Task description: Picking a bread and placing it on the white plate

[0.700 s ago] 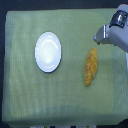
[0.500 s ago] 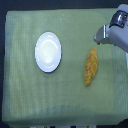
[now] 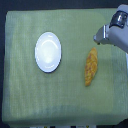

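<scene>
- While one bread [image 3: 90,66] lies on the green cloth [image 3: 30,100] that covers the tabletop, nothing touches it; it sits toward the cloth's edge on the exterior view's right, about halfway between the far and near edges.
- The bread is a single elongated golden-orange piece with a bumpy crust, its long axis running roughly from far to near, slightly tilted.
- One white plate [image 3: 48,52] rests flat on the cloth, nearer the edge on the exterior view's left, well apart from the bread, and it carries nothing.
- One gripper [image 3: 99,36] shows, grey and white, reaching in from the far corner on the exterior view's right; its tip hangs beyond the far end of the bread and apart from it.
- Whether its fingers are spread or pressed together I cannot tell at this blur; it holds nothing that can be seen.
</scene>
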`<state>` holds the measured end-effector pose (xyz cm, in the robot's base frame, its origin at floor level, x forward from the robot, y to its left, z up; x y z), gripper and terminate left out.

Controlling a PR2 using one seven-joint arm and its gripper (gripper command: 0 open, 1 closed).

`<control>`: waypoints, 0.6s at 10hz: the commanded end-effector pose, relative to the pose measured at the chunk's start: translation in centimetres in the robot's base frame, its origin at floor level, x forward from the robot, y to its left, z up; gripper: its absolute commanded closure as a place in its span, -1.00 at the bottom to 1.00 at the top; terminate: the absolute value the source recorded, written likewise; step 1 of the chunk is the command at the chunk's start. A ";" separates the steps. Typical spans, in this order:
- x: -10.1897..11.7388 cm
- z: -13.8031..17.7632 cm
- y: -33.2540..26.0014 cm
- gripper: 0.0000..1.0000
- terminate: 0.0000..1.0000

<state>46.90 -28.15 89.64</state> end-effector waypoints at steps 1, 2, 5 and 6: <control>-0.5 -3.9 1.3 -1.00 -1.00; -0.4 -4.5 2.1 -1.00 -1.00; -0.2 -6.5 3.9 -1.00 -1.00; -0.1 -7.3 4.4 -1.00 -1.00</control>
<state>46.38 -26.24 85.70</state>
